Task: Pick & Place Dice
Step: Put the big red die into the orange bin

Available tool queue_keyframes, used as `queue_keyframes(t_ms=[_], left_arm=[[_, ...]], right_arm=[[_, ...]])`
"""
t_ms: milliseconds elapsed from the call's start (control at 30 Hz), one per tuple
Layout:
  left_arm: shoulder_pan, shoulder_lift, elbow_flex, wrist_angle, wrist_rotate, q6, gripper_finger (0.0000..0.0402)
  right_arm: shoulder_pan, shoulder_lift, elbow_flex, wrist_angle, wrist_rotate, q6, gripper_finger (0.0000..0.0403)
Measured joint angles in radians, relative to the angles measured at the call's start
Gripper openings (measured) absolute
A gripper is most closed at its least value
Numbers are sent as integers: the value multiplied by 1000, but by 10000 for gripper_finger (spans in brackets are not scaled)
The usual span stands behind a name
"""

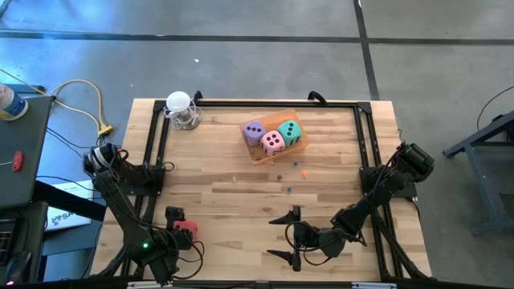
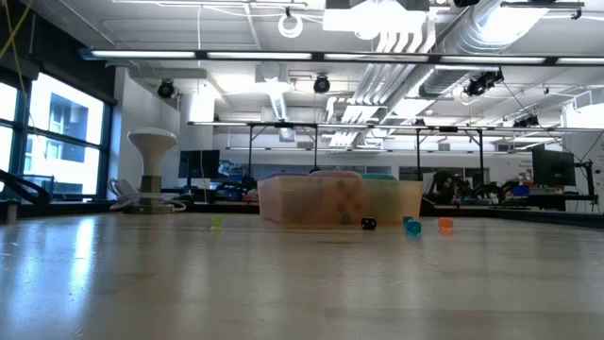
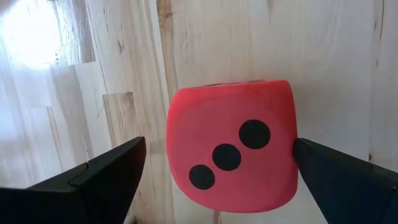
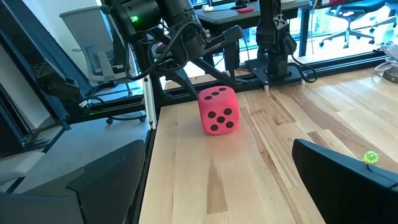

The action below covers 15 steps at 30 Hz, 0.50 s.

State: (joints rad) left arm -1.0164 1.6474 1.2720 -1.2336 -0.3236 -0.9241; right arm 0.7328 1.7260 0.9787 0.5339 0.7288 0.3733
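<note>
1. The wooden desk [image 1: 241,209] carries everything; black rails frame its edges.
2. The clear tub [image 1: 277,148] sits toward the far middle, holding the purple die [image 1: 254,131], pink die [image 1: 273,142] and teal die [image 1: 290,131]. From the low view its cloudy wall blurs them.
3. The red die [image 3: 231,146] rests on the near left of the desk, between the spread fingers of the left pincer [image 1: 178,225], which partly hides it from above.
4. The right pincer [image 1: 287,235] lies spread wide and empty at the near middle.
5. A white lamp-like object [image 1: 180,108] stands at the far left corner.
6. Tiny beads [image 1: 293,178] scatter in front of the tub.
</note>
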Motion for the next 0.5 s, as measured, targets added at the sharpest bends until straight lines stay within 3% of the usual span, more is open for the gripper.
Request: queue_keyframes(t_ms=[500], left_arm=[[3, 0, 0, 3, 67, -20, 397]], right_arm=[[0, 0, 0, 0, 0, 0, 400]])
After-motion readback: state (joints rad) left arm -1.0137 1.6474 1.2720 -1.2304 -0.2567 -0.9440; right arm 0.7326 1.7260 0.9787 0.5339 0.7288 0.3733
